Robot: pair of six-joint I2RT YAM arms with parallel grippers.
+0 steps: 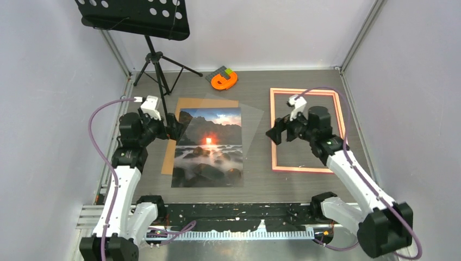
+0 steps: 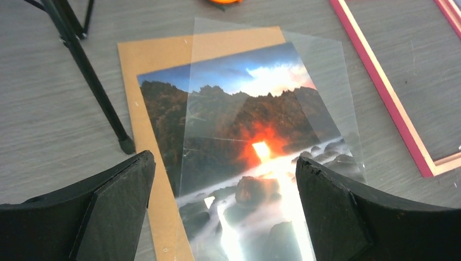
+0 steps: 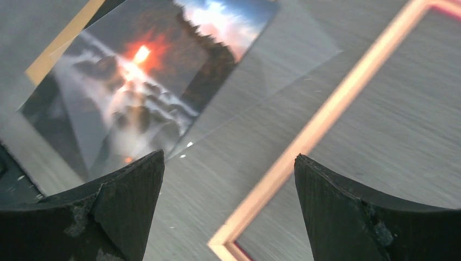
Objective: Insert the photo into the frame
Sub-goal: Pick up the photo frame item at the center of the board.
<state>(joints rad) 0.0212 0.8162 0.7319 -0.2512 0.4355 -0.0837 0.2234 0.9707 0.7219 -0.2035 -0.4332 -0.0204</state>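
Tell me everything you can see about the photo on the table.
The photo is a large glossy rectangular print, a sunset seascape with dark rocks, misty water and an orange glow. It lies flat and face up, partly on the brown backing board, with a clear sheet skewed across much of it. The frame lies apart, to its right.

I see a left arm [image 1: 120,185] and a right arm [image 1: 356,176] with white link shells, black joint housings and black bases. A lilac cable [image 1: 91,126] runs along each arm up to a white wrist camera [image 1: 149,105]. The left fingers [image 2: 111,209] are matte black wedges; the right fingers [image 3: 359,217] match, with chipped, rough edges.
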